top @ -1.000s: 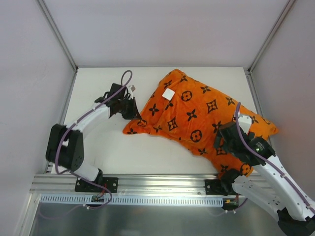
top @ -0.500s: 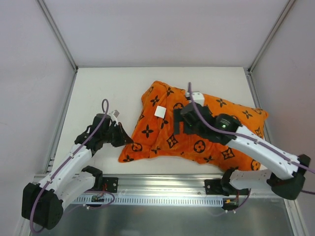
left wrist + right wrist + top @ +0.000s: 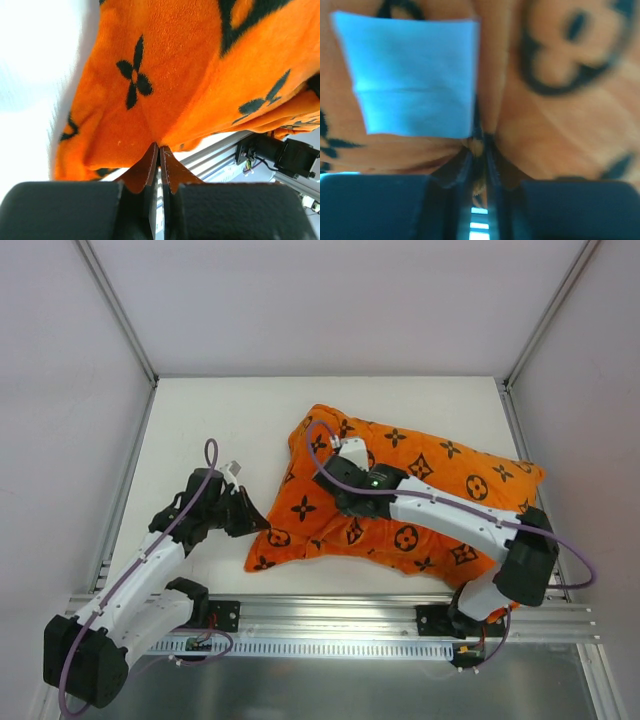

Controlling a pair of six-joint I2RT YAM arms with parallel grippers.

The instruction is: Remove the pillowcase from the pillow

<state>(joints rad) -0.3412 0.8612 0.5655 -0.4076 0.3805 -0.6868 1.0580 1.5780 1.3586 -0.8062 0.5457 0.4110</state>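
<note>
The orange pillowcase [image 3: 455, 468] with black motifs lies across the middle and right of the white table. The pillow is hidden inside it. My left gripper [image 3: 259, 524] is shut on the pillowcase's near-left corner; in the left wrist view the orange fabric [image 3: 150, 75] draws to a point at the closed fingertips [image 3: 159, 146]. My right gripper [image 3: 326, 480] reaches over the cover's left part. It is shut on a raised fold of pillowcase [image 3: 560, 115] right beside the white tag [image 3: 412, 75], with orange plush between its fingers [image 3: 479, 145].
A metal rail [image 3: 330, 615] runs along the near edge, with both arm bases bolted to it; it also shows behind the fabric in the left wrist view [image 3: 220, 150]. Enclosure walls stand at left, right and back. Bare table [image 3: 210, 420] lies to the far left.
The right arm swung from the pillow's near-right corner over to its left part and shut on a fold by the tag. The left arm drew the corner nearer, then held still.
</note>
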